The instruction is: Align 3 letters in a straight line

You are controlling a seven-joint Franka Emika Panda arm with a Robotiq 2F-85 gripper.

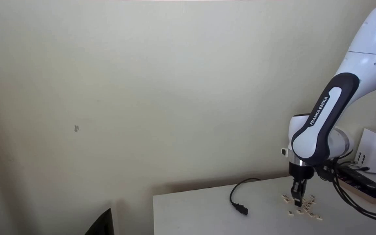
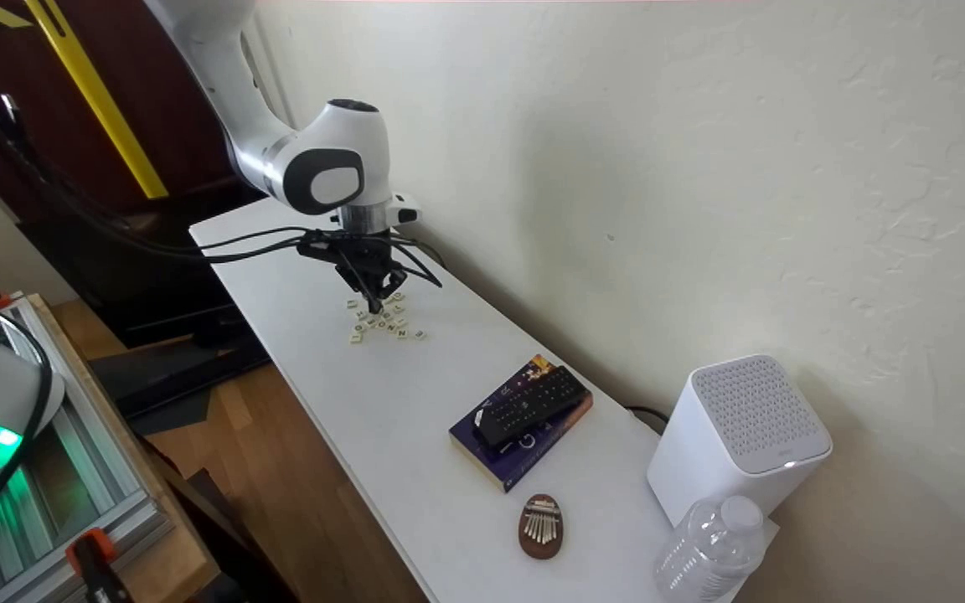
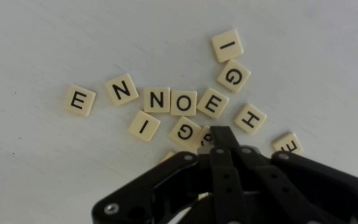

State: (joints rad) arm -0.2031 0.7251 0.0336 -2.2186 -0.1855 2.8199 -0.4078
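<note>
Several small flat tan letter tiles lie scattered on the white table. In the wrist view an N tile [image 3: 157, 99], an O tile [image 3: 184, 103] and an E tile [image 3: 213, 103] lie side by side, the E turned. Another N tile [image 3: 121, 89] and an E tile [image 3: 79, 100] lie left of them; an H tile [image 3: 250, 119] lies right. My gripper [image 3: 224, 137] is shut, with its tips together, over a partly hidden G tile [image 3: 205, 137]; whether it touches is unclear. Both exterior views show the gripper [image 1: 298, 203] [image 2: 375, 306] low among the tiles [image 1: 306, 207] [image 2: 401, 333].
A black cable with a plug [image 1: 241, 209] lies on the table [image 1: 191, 212]. A book [image 2: 482, 440] with a black remote [image 2: 533, 406] on it, a brown thumb piano [image 2: 541, 526], a white box [image 2: 734, 435] and a clear bottle [image 2: 713, 553] stand farther along. A wall runs behind.
</note>
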